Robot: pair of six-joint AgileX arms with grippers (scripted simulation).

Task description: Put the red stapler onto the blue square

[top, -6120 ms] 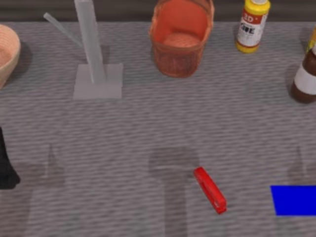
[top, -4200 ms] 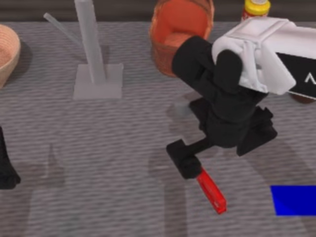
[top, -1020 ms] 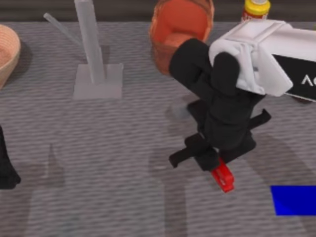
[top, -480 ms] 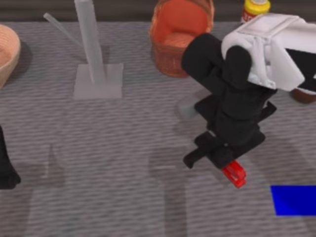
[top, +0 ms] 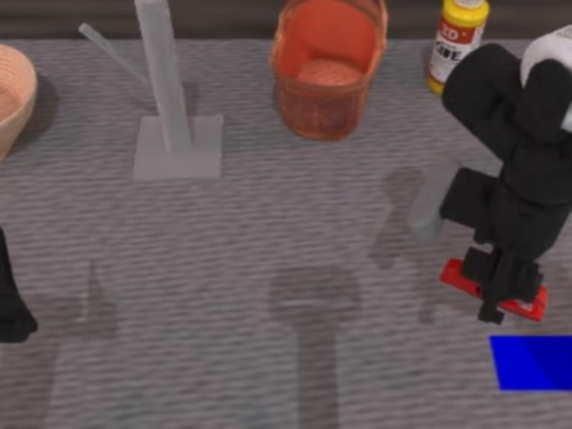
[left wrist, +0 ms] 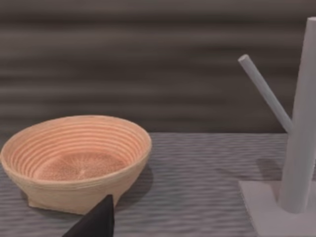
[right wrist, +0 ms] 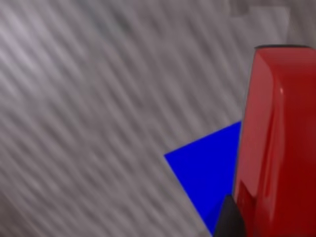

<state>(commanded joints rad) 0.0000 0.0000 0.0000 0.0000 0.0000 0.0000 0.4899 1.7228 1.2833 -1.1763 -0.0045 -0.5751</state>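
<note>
Right arm: reaches in from the top view's right edge, its black wrist pointing down over the right part of the surface (top: 268, 232).
Right pincer (top: 497, 295): clamped across the middle of the red stapler, whose two ends stick out on either side of the black fingers.
Red stapler (top: 458, 275): held in that pincer, lying crosswise, just above the blue square in the top view and near its upper left corner; not over the patch itself. In the right wrist view its glossy red body (right wrist: 276, 143) fills the side of the picture, with a dark fingertip beside it.
Blue square (top: 531, 362): flat on the surface at the right edge, bare; one corner (right wrist: 207, 173) shows in the right wrist view next to the stapler.
Left arm: parked at the far left edge.
Left pincer (top: 11, 308): only a dark part shows; cannot tell how its fingers stand.
Back row: tan bowl (left wrist: 76, 160) at the far left, grey stand (top: 174, 116) with a slanted peg, orange-red basket (top: 327, 67), yellow bottle (top: 456, 45).
</note>
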